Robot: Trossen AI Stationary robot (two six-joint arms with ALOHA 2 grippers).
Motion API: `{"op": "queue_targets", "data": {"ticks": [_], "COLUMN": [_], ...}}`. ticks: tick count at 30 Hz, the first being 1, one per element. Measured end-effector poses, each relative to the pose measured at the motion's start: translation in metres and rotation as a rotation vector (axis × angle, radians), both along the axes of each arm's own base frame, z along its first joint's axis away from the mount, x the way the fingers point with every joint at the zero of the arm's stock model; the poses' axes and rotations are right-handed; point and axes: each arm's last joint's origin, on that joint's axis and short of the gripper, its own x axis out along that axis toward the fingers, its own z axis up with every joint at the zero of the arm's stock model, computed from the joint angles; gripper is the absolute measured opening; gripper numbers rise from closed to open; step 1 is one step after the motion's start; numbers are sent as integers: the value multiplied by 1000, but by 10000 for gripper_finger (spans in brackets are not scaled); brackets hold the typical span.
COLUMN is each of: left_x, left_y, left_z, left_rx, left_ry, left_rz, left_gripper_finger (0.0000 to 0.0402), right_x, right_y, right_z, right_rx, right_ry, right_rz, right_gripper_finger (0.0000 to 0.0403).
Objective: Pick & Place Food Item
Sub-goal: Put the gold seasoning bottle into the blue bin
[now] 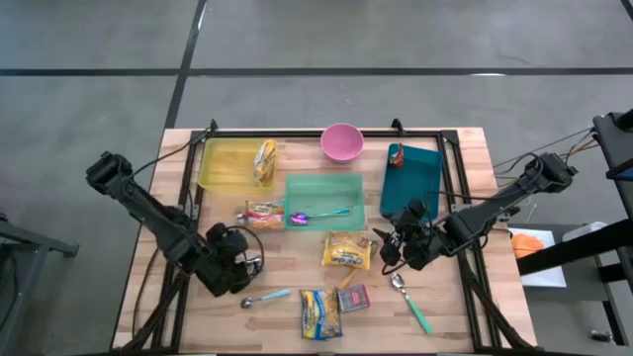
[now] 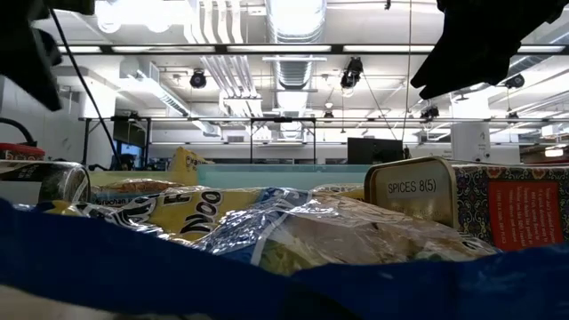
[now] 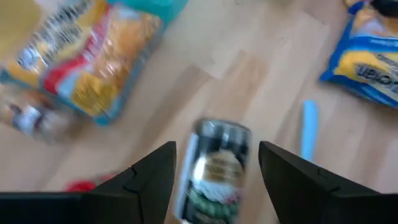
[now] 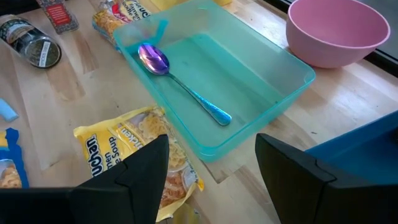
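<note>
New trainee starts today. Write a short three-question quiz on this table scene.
1. True or false: the pink bowl stands inside the green tray.
2. What lies in the green tray? A) jar B) spoon C) noodle packet
3. Fill in: the jar lies on its ___ on the table, in front of the left gripper.

Key: 1 false; 2 B; 3 side.
</note>
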Motion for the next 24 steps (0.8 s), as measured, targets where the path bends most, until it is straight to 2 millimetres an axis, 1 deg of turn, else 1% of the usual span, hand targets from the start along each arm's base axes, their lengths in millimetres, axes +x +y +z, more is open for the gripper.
{"op": "queue_targets", "data": {"ticks": [3,6,14,21,24], "left_x": [-6,-11,-12,-16,-18], "left_y": [-8,-11,-11,-8,-6], "left_z": [-3,-5,-7,-33,-40], "left_rx": [-40,-43,-25,-40,-37], "left_ry": [72,143,167,204,212], "left_rz": [-94,-174,-223,-244,-245], "left_gripper_finger": [237,237,237,237,237], "right_x": [0,0,1,9,12], "right_y": [0,0,1,8,10], "right_z": [0,0,0,7,9], "right_rx": [0,1,2,-13,-28], "right_ry": [0,-1,10,-6,-24], "right_rz": [0,0,35,193,232], "right_gripper_finger": [237,237,237,237,237]}}
